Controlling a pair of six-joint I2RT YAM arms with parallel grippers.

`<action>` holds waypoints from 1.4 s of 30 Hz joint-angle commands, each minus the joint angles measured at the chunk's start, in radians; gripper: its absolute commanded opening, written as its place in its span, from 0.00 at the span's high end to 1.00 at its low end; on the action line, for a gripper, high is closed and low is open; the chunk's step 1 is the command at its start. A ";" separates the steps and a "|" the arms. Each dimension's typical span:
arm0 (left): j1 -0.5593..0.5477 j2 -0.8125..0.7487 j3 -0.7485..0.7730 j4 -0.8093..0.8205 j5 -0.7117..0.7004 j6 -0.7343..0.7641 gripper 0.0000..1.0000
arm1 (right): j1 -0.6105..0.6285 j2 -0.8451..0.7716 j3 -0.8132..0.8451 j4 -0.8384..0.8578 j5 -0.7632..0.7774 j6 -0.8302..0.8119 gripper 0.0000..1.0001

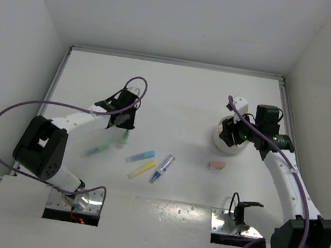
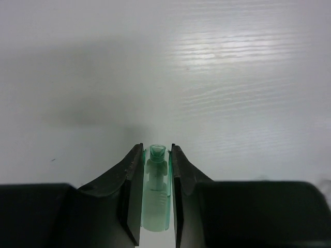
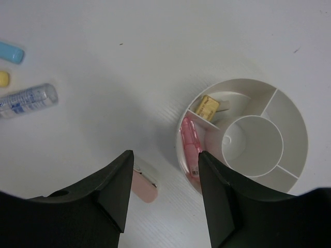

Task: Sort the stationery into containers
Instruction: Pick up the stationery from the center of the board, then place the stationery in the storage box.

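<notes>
Two claws: left claw (image 2: 156,148) clamps green pen (image 2: 156,204), right claw (image 3: 165,156) gapes.

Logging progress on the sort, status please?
Left fingers shut on green pen. Right fingers open over bowl; pink pen, tan eraser inside. Loose on table: other green pen, blue pen, yellow pen, clear pen, pink eraser. Nothing blocking.

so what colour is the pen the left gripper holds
Translucent green pen, clearest in the left wrist view.

Plain white walls (image 1: 169,12) are boxing in the white table (image 1: 182,95) on three sides, and soft, pale light is glancing off its faintly grained surface.
</notes>
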 commanded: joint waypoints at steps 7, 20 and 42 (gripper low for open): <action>-0.228 -0.073 0.088 0.459 0.364 -0.114 1.00 | 0.006 -0.017 0.036 0.052 0.023 0.010 0.89; -0.440 0.261 0.141 1.374 0.343 -0.260 1.00 | 0.006 -0.104 -0.044 0.285 0.419 0.156 1.00; -0.499 0.652 0.496 1.402 0.387 -0.294 1.00 | 0.006 -0.169 -0.084 0.377 0.521 0.176 1.00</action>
